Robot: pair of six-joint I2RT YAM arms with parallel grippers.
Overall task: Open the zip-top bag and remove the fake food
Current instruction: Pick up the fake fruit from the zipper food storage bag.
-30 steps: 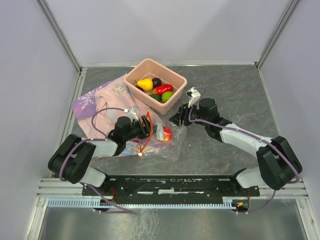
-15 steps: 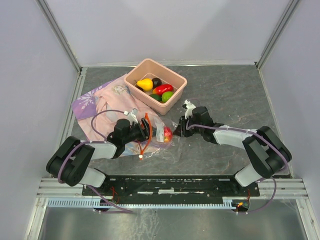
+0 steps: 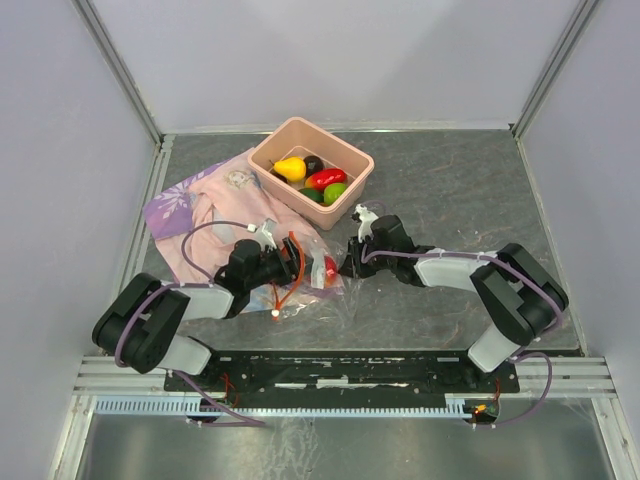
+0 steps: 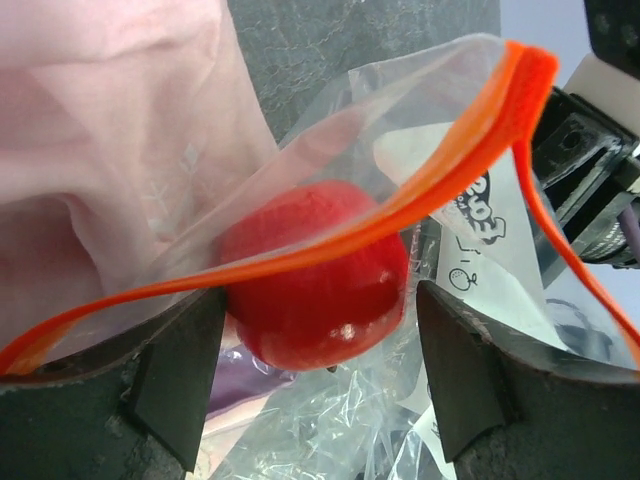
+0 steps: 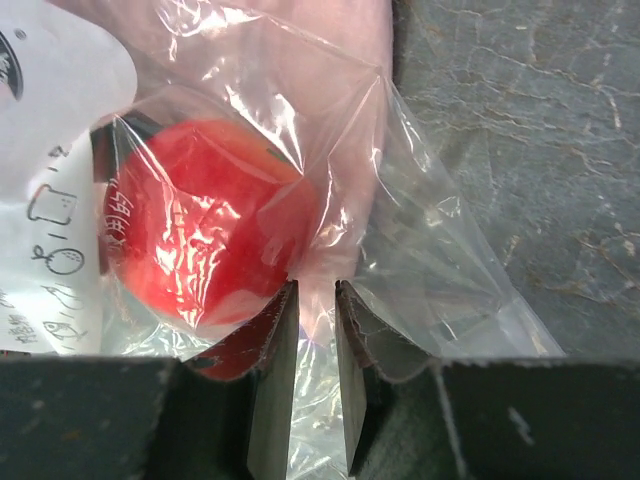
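The zip-top bag lies crumpled between my two grippers, its orange zip strip parted into an open mouth. One red piece of fake food sits just inside that mouth, also seen through the plastic as the red fruit. My left gripper faces the mouth with its jaws open, the fruit just ahead between the fingers. My right gripper is at the bag's far end. In its wrist view the right gripper has narrow jaws still slightly apart at the bag beside the fruit.
A salmon-pink tub behind the bag holds yellow, red and green fake food. A pink-and-purple cloth lies under the bag's left part. Grey walls enclose the table.
My right gripper has moved left and down to the bag's end and narrowed its jaws at the plastic. My left gripper stayed at the bag's mouth and widened slightly.
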